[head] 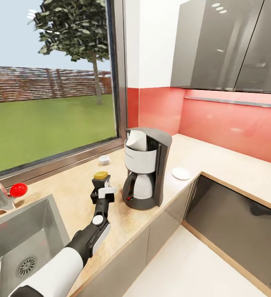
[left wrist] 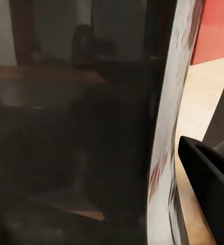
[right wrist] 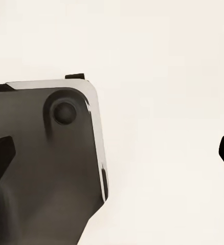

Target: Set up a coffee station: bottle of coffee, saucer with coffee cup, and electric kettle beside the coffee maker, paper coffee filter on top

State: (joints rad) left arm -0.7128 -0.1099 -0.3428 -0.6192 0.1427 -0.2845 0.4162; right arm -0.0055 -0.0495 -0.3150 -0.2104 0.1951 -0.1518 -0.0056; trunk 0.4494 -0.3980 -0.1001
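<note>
The bottle of coffee [head: 101, 178], dark with a yellow lid, stands on the kitchen countertop [head: 218, 161] just left of the coffee maker [head: 147, 173]. My left gripper [head: 102, 186] is shut on it; in the left wrist view the dark jar [left wrist: 81, 132] looms close beside one finger [left wrist: 209, 189]. A white paper coffee filter [head: 136, 140] sits in the top of the machine. The coffee cup [head: 104, 159] rests near the window. The saucer [head: 180, 173] lies to the right of the machine. My right gripper [right wrist: 112, 153] hangs open over pale floor.
A steel sink [head: 11, 243] is inset at the left, with a red-knobbed tap [head: 16, 190] behind it. Grey wall cabinets [head: 226, 45] hang above the red backsplash. The counter turns a corner to the right, with dark base cabinets [head: 230, 222] below.
</note>
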